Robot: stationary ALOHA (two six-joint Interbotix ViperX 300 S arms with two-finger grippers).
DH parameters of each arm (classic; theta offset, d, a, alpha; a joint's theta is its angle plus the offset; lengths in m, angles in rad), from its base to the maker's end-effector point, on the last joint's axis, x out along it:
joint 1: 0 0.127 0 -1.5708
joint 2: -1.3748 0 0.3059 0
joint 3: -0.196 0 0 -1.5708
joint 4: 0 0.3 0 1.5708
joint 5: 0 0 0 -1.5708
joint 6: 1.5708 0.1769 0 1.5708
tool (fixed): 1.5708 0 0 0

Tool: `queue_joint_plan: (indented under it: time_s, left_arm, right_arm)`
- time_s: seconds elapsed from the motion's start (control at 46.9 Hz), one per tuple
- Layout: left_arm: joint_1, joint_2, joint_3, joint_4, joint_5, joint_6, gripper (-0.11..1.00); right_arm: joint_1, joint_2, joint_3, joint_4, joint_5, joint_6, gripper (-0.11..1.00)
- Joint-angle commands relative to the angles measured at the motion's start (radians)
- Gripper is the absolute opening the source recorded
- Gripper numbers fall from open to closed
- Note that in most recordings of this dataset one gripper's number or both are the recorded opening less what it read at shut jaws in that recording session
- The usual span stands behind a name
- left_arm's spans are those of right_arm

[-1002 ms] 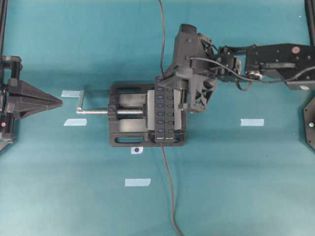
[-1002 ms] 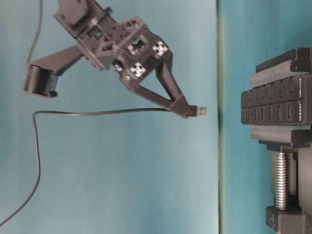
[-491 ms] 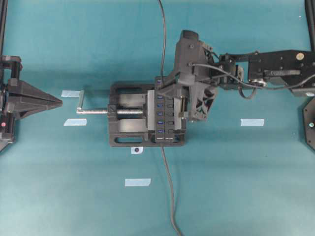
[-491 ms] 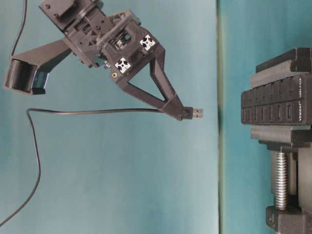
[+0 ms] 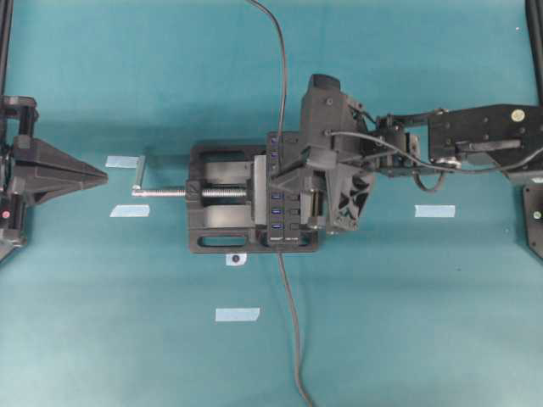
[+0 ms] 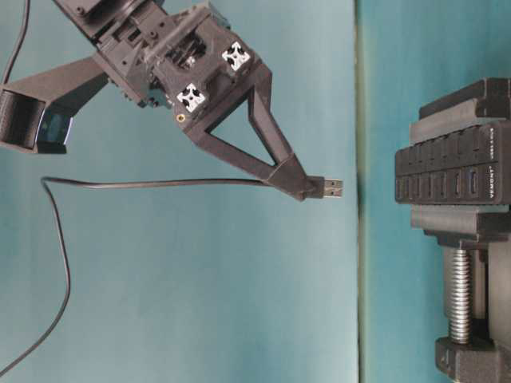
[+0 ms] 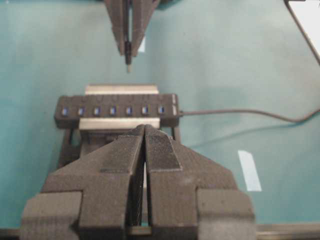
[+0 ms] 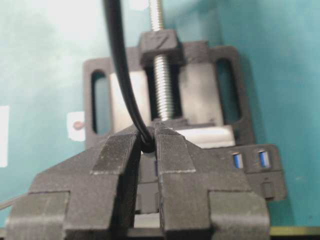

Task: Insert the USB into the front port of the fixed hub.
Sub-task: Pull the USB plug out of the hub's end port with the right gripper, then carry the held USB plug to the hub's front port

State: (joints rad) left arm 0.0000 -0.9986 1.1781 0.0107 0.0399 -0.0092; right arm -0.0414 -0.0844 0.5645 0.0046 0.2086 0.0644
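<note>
The fixed hub (image 5: 277, 222) is clamped in a black vise, its row of blue ports facing up. My right gripper (image 5: 278, 172) hovers over the middle of the row, shut on the USB (image 6: 332, 189). In the table-level view the metal plug sticks out past the fingertips and points at the hub (image 6: 451, 180) across a clear gap. Its thin cable (image 6: 160, 183) trails back from the right gripper (image 6: 303, 185). The right wrist view shows the fingers (image 8: 170, 150) pinching the cable's end, with the plug hidden below. My left gripper (image 5: 100, 176) rests shut and empty at the far left.
The vise (image 5: 216, 225) has a silver screw handle (image 5: 161, 192) pointing left. The hub's own cable (image 5: 293, 339) runs to the near table edge. The USB cable (image 5: 280, 68) leads off the far edge. Pale tape strips (image 5: 237, 315) (image 5: 434, 211) mark the teal mat.
My right gripper has carried the USB along the hub's row toward the near end and the plug has come slightly closer to the hub. The left arm is still.
</note>
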Motion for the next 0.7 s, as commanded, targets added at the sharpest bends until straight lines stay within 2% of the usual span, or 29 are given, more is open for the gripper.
queue_joint_plan:
  time_s: [0.0, 0.682]
  left_arm:
    - [0.002, 0.005, -0.011, 0.003, -0.005, -0.002, 0.0]
    - [0.002, 0.005, -0.009, 0.002, -0.005, -0.002, 0.0]
  right_arm:
    - [0.009, -0.032, -0.011, 0.002, 0.005, 0.017, 0.06]
    - [0.067, 0.011, -0.006, 0.0, -0.003, 0.072, 0.06]
